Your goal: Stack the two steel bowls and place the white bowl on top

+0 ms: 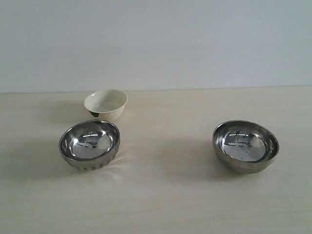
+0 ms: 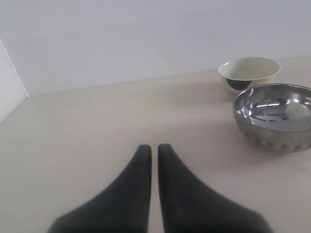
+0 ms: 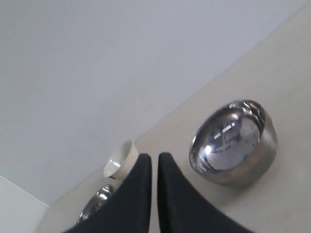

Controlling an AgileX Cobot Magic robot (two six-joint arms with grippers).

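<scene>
Two mirror-bright steel bowls sit nearest on the pale matte table point(image 1: 165, 200): the ribbed steel bowl point(image 1: 90, 144) at left, the smooth steel bowl point(image 1: 245, 146) well apart at right, both round, mouths up. Just behind the ribbed one stands the glossy cream white bowl point(image 1: 106, 103), also upright. The left gripper point(image 2: 154, 148) and right gripper point(image 3: 154, 158) keep their black tapered fingers pressed together, empty, clear of every bowl.

The pale table point(image 1: 165, 204) carries three bowls, all upright, open side up, none stacked. The ribbed steel bowl point(image 1: 90, 144) stands at the left of the exterior view. The white bowl point(image 1: 106, 104) stands just behind it; contact between them cannot be determined. The smooth steel bowl point(image 1: 245, 146) stands at the right, well apart from both.
</scene>
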